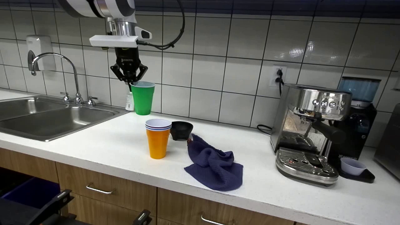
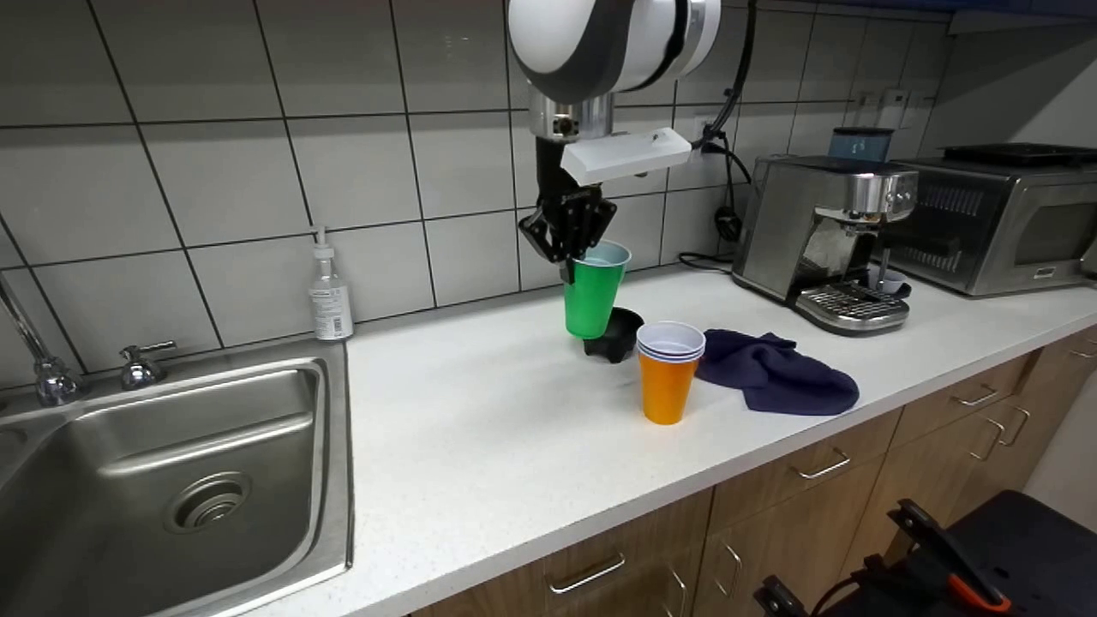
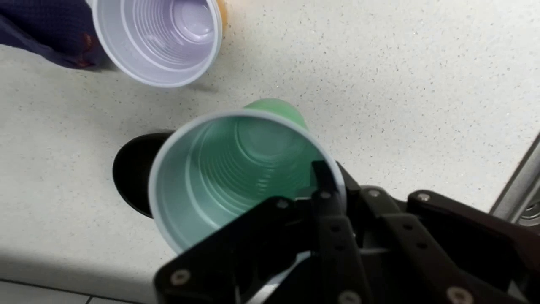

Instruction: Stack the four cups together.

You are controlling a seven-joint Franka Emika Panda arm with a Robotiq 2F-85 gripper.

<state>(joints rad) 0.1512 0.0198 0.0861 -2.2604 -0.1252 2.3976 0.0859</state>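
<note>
Gripper (image 3: 336, 177) pinched tight on rim of green plastic cup (image 2: 591, 296), one finger inside, one outside. Green plastic cup held clear above worktop (image 1: 93, 147), mouth up, slightly tilted in an exterior view. Orange plastic cup (image 1: 157, 145) upright on worktop, apart from green one; nested cups (image 3: 168, 25) inside it, pale rims layered at top. Small black bowl (image 1: 182, 131) near orange plastic cup; crumpled navy cloth (image 1: 215, 168) beside bowl. Cups between steel sink (image 2: 338, 480) and espresso machine (image 1: 304, 98).

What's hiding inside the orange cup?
More cups sit nested in the orange cup, their rims poking above it. In the wrist view, the top cup shows a pale purple inside. The orange cup covers most of their outer sides.
</note>
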